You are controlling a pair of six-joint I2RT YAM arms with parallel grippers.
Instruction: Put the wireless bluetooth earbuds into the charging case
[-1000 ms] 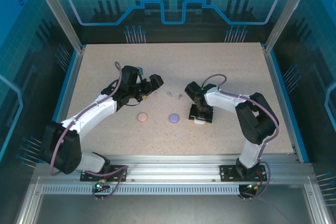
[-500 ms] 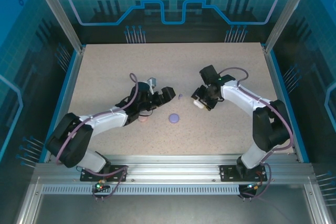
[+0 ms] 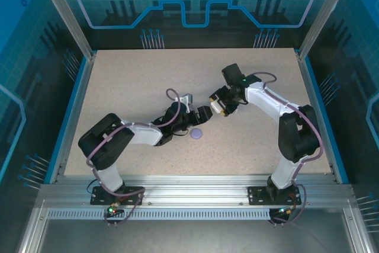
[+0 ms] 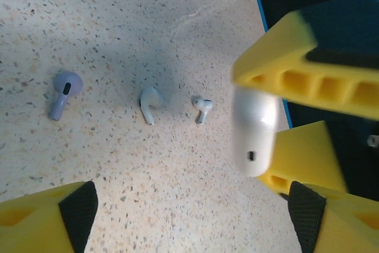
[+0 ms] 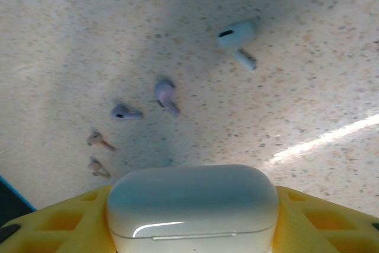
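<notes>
My right gripper [image 3: 218,106] is shut on a white charging case [image 5: 192,205], held closed just above the table; its yellow fingers [image 4: 308,69] and the case [image 4: 254,128] also show in the left wrist view. My left gripper [image 3: 202,114] hangs right beside it, open with nothing between its pads [image 4: 77,208]. Earbuds lie loose on the table: two white ones [image 5: 237,39], two purple ones [image 5: 166,96] and two pink ones [image 5: 98,141]. The left wrist view has a purple earbud [image 4: 62,93] and two pale ones [image 4: 150,103].
A closed purple case [image 3: 196,133] lies on the speckled table [image 3: 118,75] just in front of the left gripper. The left arm [image 3: 142,131] stretches low across the near middle. Blue rails and glass walls ring the table.
The left arm has swung right and stretched low toward the centre, its jaws narrowing a little. The right gripper has lifted the white case off the table and carried it back and left.
</notes>
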